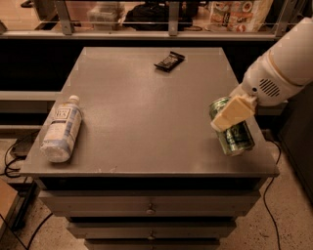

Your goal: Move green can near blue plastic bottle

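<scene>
The green can (236, 138) is at the right front of the grey table (146, 112), tilted, and it appears lifted just off the top. My gripper (229, 121) reaches in from the right on a white arm and is shut on the can. One cream finger (233, 112) lies across the can's near side; the other is hidden behind it. The blue plastic bottle (60, 129) lies on its side near the table's left front edge, white cap pointing away, far from the can.
A black snack packet (169, 60) lies at the back middle of the table. Drawers (149, 210) sit under the tabletop. A railed shelf with bags (234, 12) runs behind. Cables (10, 156) lie on the floor at left.
</scene>
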You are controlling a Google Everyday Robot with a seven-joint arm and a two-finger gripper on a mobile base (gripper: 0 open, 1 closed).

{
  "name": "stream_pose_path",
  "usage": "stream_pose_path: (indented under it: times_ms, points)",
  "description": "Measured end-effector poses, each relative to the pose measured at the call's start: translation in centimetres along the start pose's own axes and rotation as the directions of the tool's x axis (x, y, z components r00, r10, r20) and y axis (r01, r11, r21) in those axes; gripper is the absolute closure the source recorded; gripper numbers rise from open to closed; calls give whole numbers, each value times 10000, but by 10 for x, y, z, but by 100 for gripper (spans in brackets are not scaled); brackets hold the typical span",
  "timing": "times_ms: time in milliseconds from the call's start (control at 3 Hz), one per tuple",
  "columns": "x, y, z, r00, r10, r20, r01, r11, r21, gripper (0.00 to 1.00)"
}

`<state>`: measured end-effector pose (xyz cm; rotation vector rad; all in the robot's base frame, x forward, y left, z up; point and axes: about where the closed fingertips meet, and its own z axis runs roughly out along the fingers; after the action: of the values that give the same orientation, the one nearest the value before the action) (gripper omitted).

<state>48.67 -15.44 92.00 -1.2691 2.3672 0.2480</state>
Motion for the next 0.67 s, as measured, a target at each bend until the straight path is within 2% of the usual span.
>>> stream_pose_path:
  times_ms: [667]
  points:
    - [-5, 1, -2, 9997, -196, 109, 196, 9998, -32, 100]
